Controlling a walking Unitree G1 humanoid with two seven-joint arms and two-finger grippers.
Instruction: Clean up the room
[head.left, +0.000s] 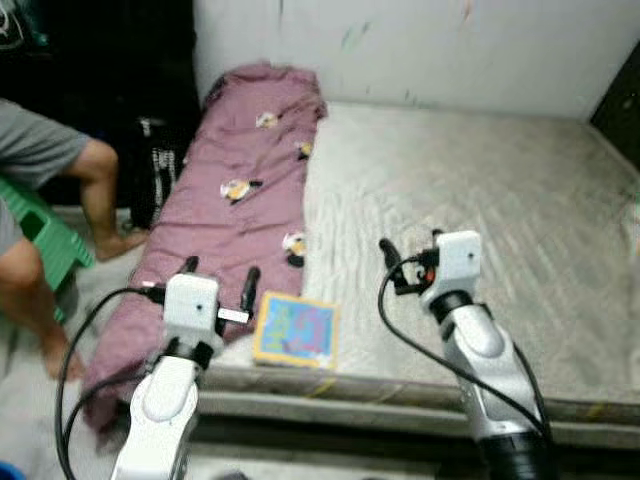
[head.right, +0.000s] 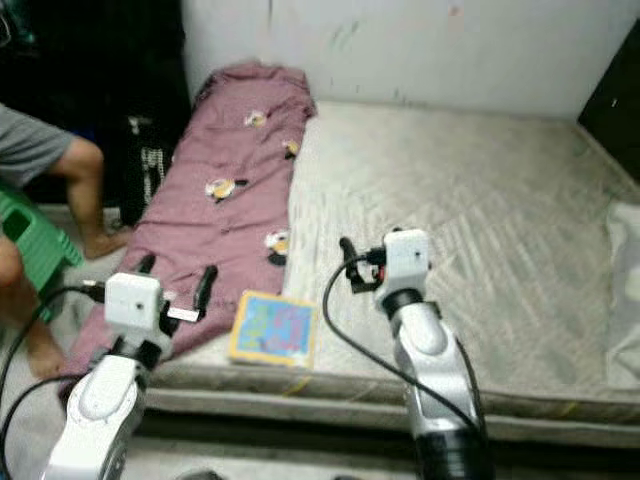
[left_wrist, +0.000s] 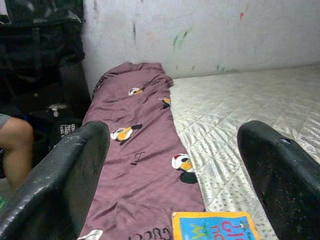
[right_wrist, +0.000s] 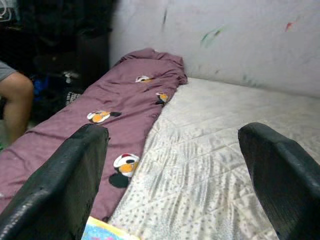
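Note:
A purple blanket (head.left: 235, 200) printed with penguins lies lengthwise along the left side of a bare grey mattress (head.left: 480, 190). A colourful flat book (head.left: 296, 330) rests at the mattress's front edge, just right of the blanket. My left gripper (head.left: 221, 268) hovers open over the near end of the blanket, with the book just to its right. My right gripper (head.left: 410, 240) is open above the middle of the mattress, holding nothing. The left wrist view looks along the blanket (left_wrist: 140, 165) with the book (left_wrist: 215, 226) close below.
A person sits at the left on a green stool (head.left: 45, 240), bare legs near the blanket's edge. A black bag (head.left: 160, 170) stands by the wall beyond them. A white cloth (head.right: 625, 290) lies at the mattress's right edge. The white wall (head.left: 420, 45) runs behind.

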